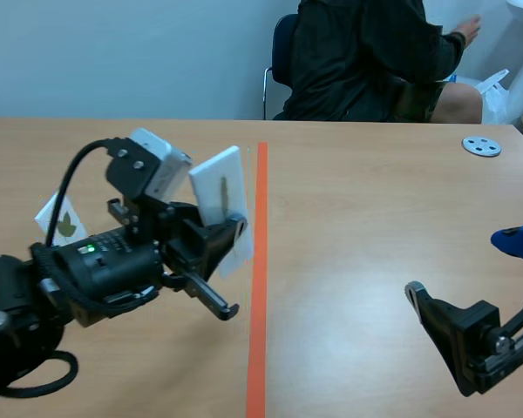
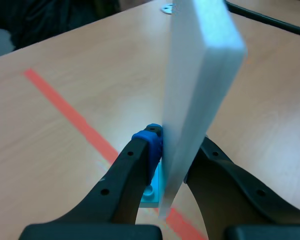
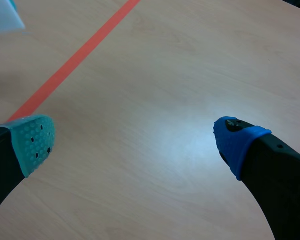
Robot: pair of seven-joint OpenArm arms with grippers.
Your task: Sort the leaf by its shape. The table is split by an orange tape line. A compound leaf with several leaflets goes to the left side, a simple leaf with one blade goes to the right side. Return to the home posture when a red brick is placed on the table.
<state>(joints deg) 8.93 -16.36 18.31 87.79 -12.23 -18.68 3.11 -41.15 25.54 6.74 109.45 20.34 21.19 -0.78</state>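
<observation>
My left gripper (image 1: pixel 235 228) is shut on a white foam card (image 1: pixel 218 185) and holds it upright above the table, just left of the orange tape line (image 1: pixel 259 287). A thin, pale leaf (image 1: pixel 224 196) shows on the card's face. In the left wrist view the card (image 2: pixel 200 75) stands edge-on between the fingers (image 2: pixel 147 145), over the tape. A second white card with a green lobed leaf (image 1: pixel 65 224) lies on the left side, partly hidden behind the left arm. My right gripper (image 1: pixel 466 279) is open low on the right side, its pads (image 3: pixel 35 142) apart over bare table.
A grey round disc (image 1: pixel 481 145) lies at the far right of the table. A person (image 1: pixel 357 61) in dark clothing sits on a chair across the table. The tape line (image 3: pixel 75 60) runs ahead of and beside the right gripper.
</observation>
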